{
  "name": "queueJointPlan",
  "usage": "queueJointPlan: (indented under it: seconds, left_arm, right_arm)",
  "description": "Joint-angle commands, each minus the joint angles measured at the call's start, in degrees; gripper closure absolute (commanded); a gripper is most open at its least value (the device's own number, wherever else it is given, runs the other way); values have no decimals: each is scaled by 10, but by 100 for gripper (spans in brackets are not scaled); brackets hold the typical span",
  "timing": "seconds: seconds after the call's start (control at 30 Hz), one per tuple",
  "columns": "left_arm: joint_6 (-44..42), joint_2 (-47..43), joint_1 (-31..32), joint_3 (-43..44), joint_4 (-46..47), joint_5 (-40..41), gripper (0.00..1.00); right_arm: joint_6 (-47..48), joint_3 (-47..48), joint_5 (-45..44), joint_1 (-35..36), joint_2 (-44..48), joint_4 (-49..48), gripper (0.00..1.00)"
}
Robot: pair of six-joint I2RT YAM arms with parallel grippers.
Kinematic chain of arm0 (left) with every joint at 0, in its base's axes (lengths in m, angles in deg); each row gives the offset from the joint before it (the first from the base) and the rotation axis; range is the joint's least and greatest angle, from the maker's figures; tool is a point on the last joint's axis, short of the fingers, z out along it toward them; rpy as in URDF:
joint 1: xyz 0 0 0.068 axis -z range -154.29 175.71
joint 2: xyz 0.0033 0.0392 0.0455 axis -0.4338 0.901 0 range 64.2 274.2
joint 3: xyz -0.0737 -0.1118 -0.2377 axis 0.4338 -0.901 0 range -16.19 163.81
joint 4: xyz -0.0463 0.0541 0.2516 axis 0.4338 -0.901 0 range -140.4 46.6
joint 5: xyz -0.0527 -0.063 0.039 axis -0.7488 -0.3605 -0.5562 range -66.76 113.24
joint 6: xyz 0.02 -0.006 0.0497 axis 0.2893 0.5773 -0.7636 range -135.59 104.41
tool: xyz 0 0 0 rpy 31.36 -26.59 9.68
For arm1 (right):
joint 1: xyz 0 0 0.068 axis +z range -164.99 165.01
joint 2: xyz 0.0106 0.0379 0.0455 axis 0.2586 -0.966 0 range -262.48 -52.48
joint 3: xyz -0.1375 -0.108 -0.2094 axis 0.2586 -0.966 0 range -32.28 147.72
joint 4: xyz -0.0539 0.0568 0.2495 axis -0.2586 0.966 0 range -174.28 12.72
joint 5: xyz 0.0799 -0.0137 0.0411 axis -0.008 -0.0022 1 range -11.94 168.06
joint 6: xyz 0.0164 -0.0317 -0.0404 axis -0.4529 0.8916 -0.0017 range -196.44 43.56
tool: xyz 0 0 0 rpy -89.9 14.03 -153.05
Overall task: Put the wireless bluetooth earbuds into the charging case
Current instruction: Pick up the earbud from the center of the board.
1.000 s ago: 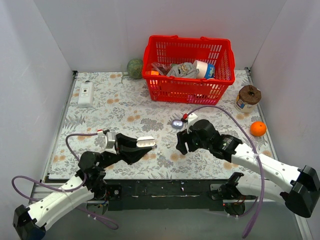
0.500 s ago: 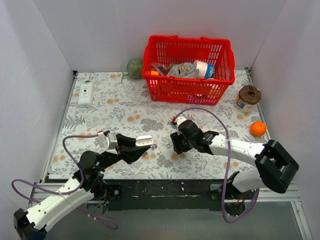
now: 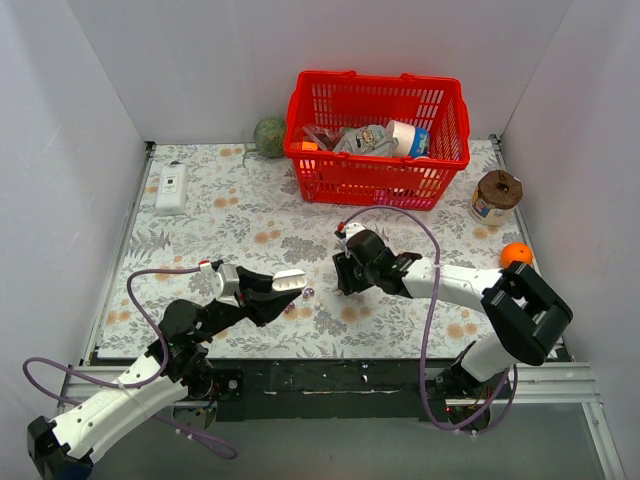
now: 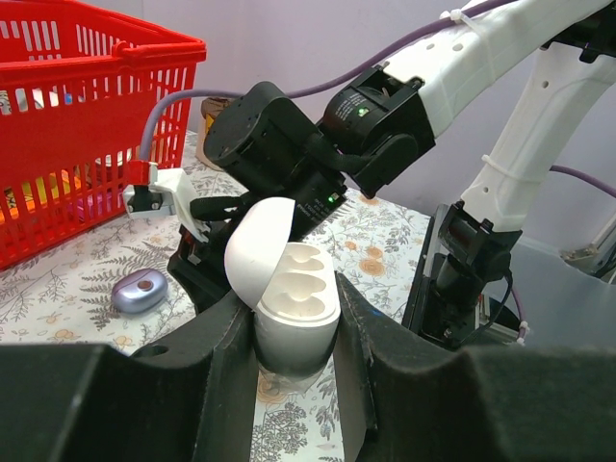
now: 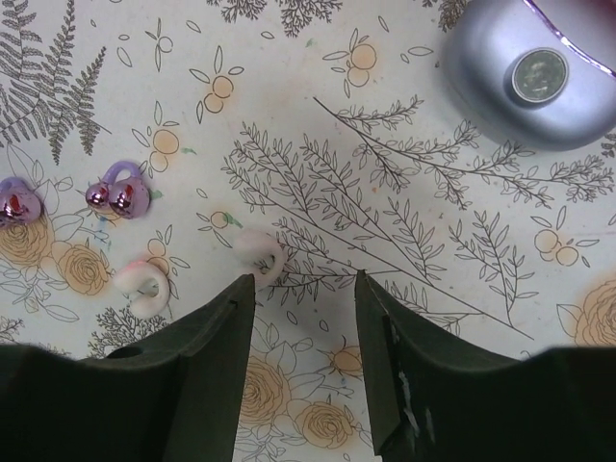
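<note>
From above: the left hand (image 3: pixel 291 283) is clamped on an open white case (image 3: pixel 290 277), held well above the bench (image 3: pixel 200 225). Two tiny purple earbuds lie on the floral cover near that case, between the two hands. The right hand (image 3: pixel 345 283) points down at the bench close by. I cannot tell its state from up here. At the far side sits a red basket (image 3: pixel 375 165), with an orange (image 3: pixel 515 254) out at the right edge.

Left wrist view: both fingers (image 4: pixel 226 366) press the white case (image 4: pixel 294 308) from either side, its lid tipped back and pale sockets showing. Beyond it, on the bench, lies the lavender charging case (image 4: pixel 140 292), right beside the dark body of the right arm (image 4: pixel 289 154).

Right wrist view: the right hand (image 5: pixel 300 308) has its fingers apart, holding nothing. Two glossy purple earbuds (image 5: pixel 120 195) lie loose on the bench, one of them cut by the frame edge. Two pale buds (image 5: pixel 260 255) lie nearer the fingertips, one just off one tip. The charging case (image 5: pixel 529 77) is well apart from the purple pair, at the opposite corner.
</note>
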Motion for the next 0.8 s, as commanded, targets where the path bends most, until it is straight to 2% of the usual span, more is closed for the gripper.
queueJointPlan:
  seconds: [0.0, 0.77]
  left_arm:
    - [-10, 5, 1, 19, -1, 6, 100]
    - [-5, 22, 1, 17, 1, 8, 100]
  right_arm:
    - [-2, 28, -7, -2, -22, -23, 47]
    - [8, 25, 20, -3, -69, -32, 47]
